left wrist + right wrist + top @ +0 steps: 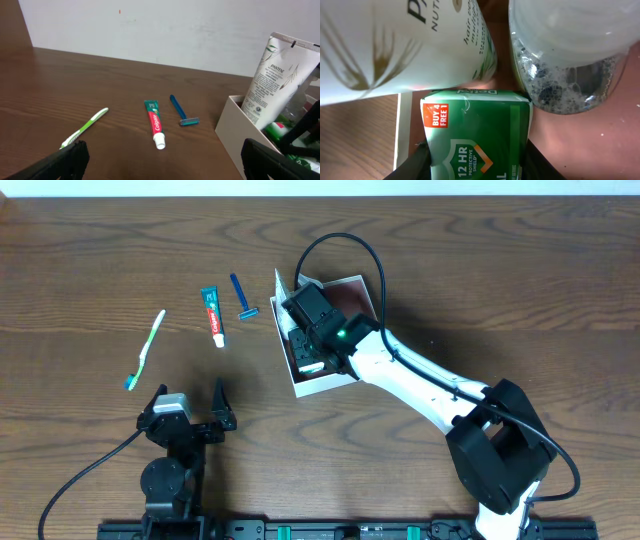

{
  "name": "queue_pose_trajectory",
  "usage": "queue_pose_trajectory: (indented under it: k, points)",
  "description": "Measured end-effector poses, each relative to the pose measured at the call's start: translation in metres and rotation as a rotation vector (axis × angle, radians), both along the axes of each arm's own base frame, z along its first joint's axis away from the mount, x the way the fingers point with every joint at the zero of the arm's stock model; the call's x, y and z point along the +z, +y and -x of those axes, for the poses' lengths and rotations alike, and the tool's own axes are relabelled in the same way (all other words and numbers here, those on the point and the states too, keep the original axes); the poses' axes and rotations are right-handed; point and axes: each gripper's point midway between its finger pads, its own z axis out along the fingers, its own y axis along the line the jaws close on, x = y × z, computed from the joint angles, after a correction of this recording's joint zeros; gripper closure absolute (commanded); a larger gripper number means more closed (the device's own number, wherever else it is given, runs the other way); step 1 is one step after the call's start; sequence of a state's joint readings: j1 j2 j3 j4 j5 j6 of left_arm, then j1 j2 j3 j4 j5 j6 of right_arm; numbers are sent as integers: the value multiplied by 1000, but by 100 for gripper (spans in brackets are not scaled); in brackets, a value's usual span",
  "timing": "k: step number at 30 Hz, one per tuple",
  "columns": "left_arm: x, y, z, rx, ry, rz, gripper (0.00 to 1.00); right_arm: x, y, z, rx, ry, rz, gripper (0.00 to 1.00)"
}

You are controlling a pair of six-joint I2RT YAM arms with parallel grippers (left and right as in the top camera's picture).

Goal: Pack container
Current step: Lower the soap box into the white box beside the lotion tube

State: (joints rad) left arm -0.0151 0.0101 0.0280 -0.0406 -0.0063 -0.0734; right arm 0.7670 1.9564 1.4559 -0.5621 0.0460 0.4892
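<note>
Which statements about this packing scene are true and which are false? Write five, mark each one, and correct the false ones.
1. The green-and-white plastic toothbrush lies inside the shallow white cardboard container. False: it lies on the brown wooden table.
2. The right gripper is closed on a green printed carton. True.
3. The left gripper is open and empty. True.
4. The white Pantene bottle lies on the table beside the blue plastic razor. False: it leans inside the container.
5. The razor lies between the red, white and green toothpaste tube and the container. True.
</note>
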Motion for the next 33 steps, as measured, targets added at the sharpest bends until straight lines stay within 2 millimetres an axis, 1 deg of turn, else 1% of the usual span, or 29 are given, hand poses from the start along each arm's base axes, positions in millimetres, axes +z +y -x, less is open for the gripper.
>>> queue_pose_trajectory:
  k: [4,8,9,21,28,31,33]
  points:
    - [0,0,0,0,0,0,2,0,0,0,-1,-3,0,61]
    - [0,0,0,0,0,0,2,0,0,0,-5,-2,-1,50]
    - [0,0,0,0,0,0,2,0,0,0,-4,-2,-1,49]
    - [0,0,0,0,0,0,2,0,0,-1,-5,-4,0,46]
    - [0,0,0,0,0,0,2,0,0,-1,-5,-6,0,38]
    - [0,0,0,0,0,0,2,1,0,-1,-5,-7,-1,38]
    - [0,0,0,0,0,0,2,1,1,-2,-4,-10,-3,40]
